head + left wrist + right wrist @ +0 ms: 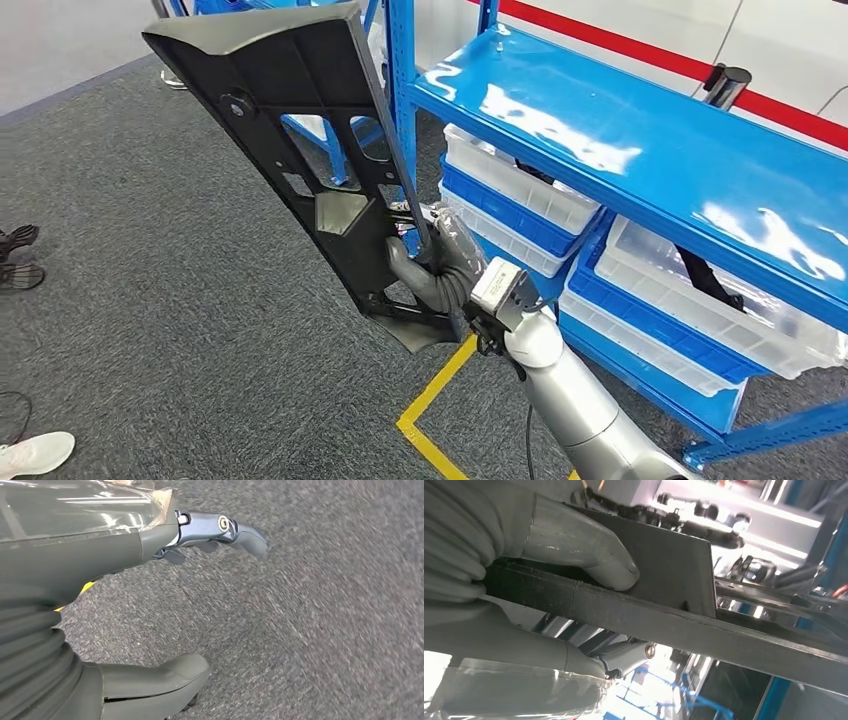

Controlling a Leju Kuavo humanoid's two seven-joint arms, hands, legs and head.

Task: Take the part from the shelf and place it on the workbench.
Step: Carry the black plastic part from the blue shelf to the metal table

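The right hand (440,265) has the long black part (300,140) clamped near its lower end, thumb (589,555) on one face and fingers wrapped round the rim. The part stands tilted in the air over the grey carpet (150,300), just beside the blue shelf (620,140). The left hand (100,580) hangs over the carpet, holding nothing, fingers spread apart.

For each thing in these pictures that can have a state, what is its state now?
black part: held in the air, tilted, off the shelf.
right hand: grips the part's lower end.
left hand: holds nothing, fingers apart, above the carpet.
blue shelf: top level bare.
white bins: stacked under the top level.
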